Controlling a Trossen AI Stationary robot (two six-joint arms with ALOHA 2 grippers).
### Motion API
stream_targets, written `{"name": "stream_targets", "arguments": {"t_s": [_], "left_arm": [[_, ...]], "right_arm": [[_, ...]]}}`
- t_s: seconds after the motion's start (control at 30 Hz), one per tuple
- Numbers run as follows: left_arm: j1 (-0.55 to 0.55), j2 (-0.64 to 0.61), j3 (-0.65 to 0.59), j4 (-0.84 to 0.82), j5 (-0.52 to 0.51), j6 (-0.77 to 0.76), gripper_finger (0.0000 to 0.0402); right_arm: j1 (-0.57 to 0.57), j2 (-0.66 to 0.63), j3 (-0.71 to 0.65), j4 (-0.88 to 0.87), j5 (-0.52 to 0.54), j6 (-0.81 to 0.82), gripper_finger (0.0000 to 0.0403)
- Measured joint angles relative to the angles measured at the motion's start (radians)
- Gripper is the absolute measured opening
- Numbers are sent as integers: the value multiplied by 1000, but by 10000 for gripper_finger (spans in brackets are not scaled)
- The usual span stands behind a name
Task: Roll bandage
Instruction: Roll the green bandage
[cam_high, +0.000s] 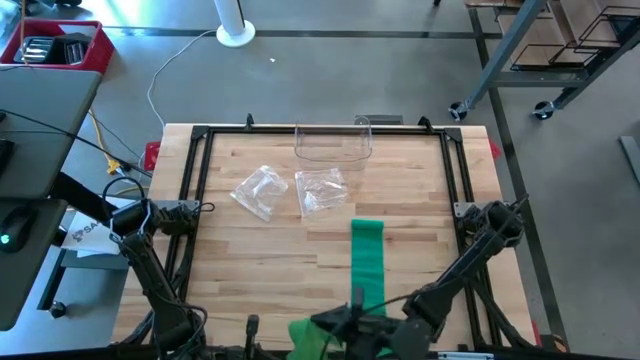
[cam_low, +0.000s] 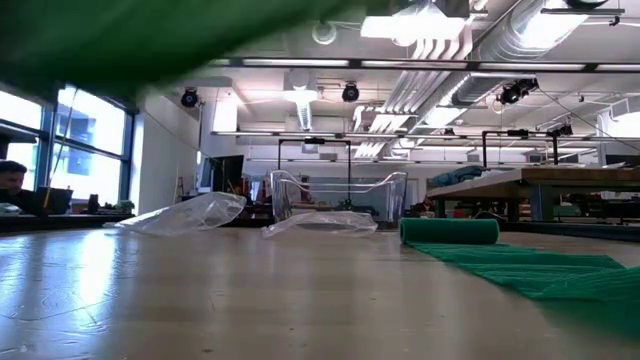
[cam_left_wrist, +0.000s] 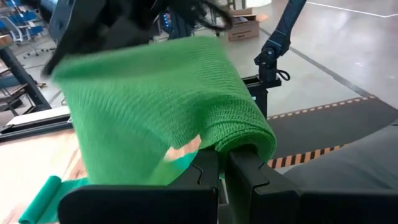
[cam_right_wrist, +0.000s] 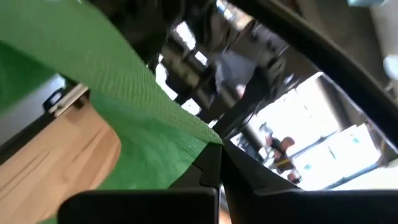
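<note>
The table is pale butcher-block wood inside a black frame, standing on a grey concrete floor. Beyond it the room is an open workshop with exposed ducts, strip lights and large windows on one side; a person sits at a screen over by those windows.

The green bandage lies unrolled in a long strip, its long axis running from the near edge straight toward the far edge, right of centre. Its far end is a small roll lying crosswise on the wood. Behind that roll sit two crumpled clear plastic bags and a clear plastic container.

At the near edge, both arms meet over the strip's loose end. The left claw is pinched shut on the bandage, which bunches above its fingers. The right claw is likewise clamped on the green cloth.
</note>
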Motion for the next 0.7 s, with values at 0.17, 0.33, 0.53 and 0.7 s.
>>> {"name": "stream_targets", "arguments": {"t_s": [0.17,0.33,0.53,0.7], "left_arm": [[-15,0,0,-3,-49,23,1],[-30,0,0,-45,-134,-11,1],[-17,0,0,-89,-145,-84,1],[12,0,1,-103,-60,-120,1]], "right_arm": [[-4,0,0,-84,40,111,0],[26,-1,0,-35,121,39,0],[66,-2,0,141,44,-169,0],[48,-2,0,193,-36,-234,0]]}}
